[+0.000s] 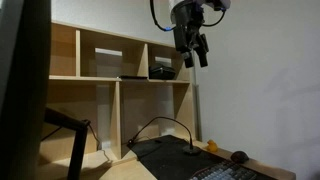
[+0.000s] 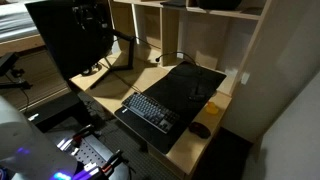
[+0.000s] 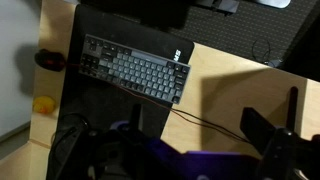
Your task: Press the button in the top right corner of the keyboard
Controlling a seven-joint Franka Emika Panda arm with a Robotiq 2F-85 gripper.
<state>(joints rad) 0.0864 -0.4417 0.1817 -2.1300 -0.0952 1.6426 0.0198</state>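
Wooden desk (image 2: 150,78), keyboard (image 2: 152,110); gripper (image 1: 196,60) high above, wide open.

In an exterior view the keyboard (image 1: 228,173) runs off the bottom edge; its key legends are too small to read.

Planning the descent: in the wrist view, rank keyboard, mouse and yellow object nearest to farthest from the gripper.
1. keyboard, centre, ahead of the gripper.
2. yellow object, low at left edge.
3. mouse, left edge, higher; only slightly farther.
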